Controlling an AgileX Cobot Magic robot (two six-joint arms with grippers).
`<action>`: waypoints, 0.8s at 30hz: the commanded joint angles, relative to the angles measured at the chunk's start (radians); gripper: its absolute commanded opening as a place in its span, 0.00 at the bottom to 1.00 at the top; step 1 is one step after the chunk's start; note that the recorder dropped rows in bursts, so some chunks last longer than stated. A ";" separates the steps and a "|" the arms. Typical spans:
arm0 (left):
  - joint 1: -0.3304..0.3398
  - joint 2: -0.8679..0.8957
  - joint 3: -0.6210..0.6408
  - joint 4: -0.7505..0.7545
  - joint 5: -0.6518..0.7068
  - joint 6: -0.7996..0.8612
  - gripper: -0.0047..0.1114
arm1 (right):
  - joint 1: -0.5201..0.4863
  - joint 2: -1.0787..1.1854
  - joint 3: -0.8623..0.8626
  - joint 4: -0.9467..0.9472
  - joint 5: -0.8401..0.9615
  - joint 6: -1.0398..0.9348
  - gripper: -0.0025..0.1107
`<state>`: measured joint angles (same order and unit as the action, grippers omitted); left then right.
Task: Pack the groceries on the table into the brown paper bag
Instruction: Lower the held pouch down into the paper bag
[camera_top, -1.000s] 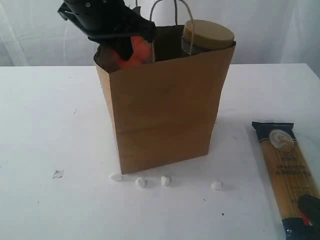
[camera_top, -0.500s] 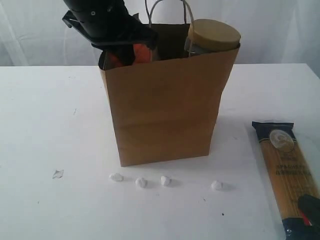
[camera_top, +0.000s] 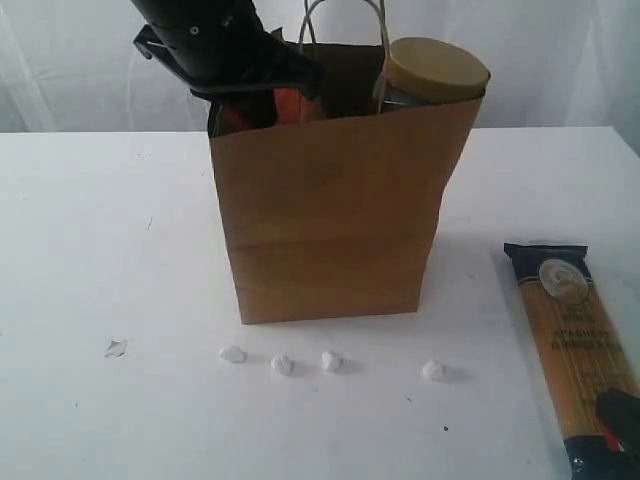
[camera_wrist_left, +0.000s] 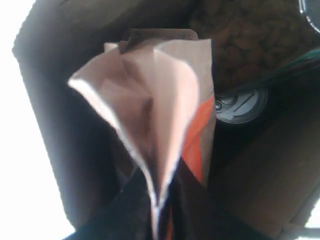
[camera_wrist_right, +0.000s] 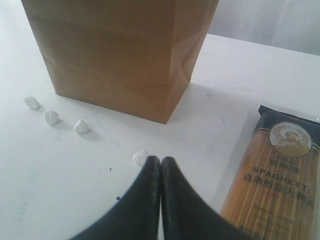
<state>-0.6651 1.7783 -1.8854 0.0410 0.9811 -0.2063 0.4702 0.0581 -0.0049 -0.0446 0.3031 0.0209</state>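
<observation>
Pouch (camera_wrist_left: 170, 90) clamped in left jaws inside bag (camera_top: 330, 210) rim; right jaws together beside spaghetti packet (camera_wrist_right: 270, 185).

Table (camera_top: 80, 250) with bag (camera_top: 330, 220), spaghetti packet (camera_top: 580, 350), pebbles (camera_top: 283, 364)

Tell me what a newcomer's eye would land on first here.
The upright brown paper bag in mid-table dominates, with the left gripper at its mouth clamped on the brown pouch and a tan-lidded jar poking out on the right. The spaghetti packet lies on the table by the shut right gripper.
</observation>
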 joint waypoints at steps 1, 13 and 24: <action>-0.009 0.007 0.005 -0.030 0.008 0.003 0.37 | -0.008 -0.009 0.005 -0.004 -0.005 0.003 0.02; -0.009 0.003 0.005 -0.041 -0.003 0.001 0.62 | -0.008 -0.009 0.005 -0.004 -0.005 0.003 0.02; -0.009 -0.010 -0.001 -0.002 -0.076 -0.001 0.62 | -0.008 -0.009 0.005 -0.004 -0.005 0.003 0.02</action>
<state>-0.6651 1.7849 -1.8854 0.0206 0.9100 -0.2036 0.4702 0.0581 -0.0049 -0.0446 0.3031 0.0216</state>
